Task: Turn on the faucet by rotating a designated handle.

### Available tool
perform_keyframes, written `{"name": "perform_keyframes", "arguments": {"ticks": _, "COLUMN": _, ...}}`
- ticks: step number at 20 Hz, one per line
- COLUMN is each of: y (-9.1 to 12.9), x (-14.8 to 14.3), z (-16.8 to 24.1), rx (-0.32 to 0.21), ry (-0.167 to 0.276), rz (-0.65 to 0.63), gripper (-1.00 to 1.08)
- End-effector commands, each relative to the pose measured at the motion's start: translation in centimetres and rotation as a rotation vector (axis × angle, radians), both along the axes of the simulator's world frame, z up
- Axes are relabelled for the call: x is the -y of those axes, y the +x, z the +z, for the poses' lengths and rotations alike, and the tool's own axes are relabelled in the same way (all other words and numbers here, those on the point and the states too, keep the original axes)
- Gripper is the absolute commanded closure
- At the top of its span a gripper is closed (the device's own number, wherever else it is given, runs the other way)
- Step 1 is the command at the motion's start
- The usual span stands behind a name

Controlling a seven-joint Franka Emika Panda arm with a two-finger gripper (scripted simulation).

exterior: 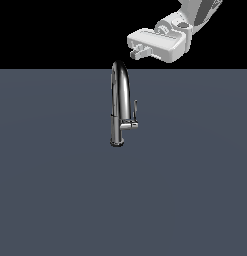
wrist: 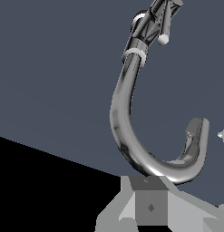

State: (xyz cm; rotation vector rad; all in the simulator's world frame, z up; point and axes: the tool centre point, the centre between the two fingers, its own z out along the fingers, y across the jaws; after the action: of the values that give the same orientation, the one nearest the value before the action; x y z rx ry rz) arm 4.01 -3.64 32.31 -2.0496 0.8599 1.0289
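Observation:
The chrome gooseneck faucet (exterior: 118,107) stands upright on the grey floor. Its handle (exterior: 135,108) is a thin lever rising from a short stub on the column's side, toward the exterior view's right. My gripper (exterior: 136,51) hovers just above the top of the arch, slightly to the exterior view's right, with its fingers pointing left and touching nothing. The fingers look pressed together and hold nothing. In the wrist view the arched spout of the faucet (wrist: 124,113) curves just past my gripper (wrist: 150,199), and the handle (wrist: 164,27) shows far off beside the column.
Flat grey floor (exterior: 55,190) spreads all around the faucet, with a black backdrop behind it. A small pale shape (wrist: 223,138) sits at the edge of the wrist view; I cannot tell what it is.

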Motion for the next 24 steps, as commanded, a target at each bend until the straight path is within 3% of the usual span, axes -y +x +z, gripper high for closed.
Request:
{"name": "perform_keyframes", "arguments": {"ticks": 1, "y": 0.9, "x": 0.2, "z": -1.6, "rx": -0.048, "ry": 0.04, "rz": -0.038, "gripper": 1.08}}
{"name": "perform_keyframes", "arguments": {"ticks": 15, "y": 4.6, "x": 0.6, "z": -11.7, "rx": -0.322, "ry": 0.266, "rz": -0.261, "gripper": 1.08}}
{"name": "perform_keyframes", "arguments": {"ticks": 24, "y": 5.2, "x": 0.2, "z": -15.8, "rx": -0.424, "ry": 0.348, "rz": -0.346, "gripper": 1.08}}
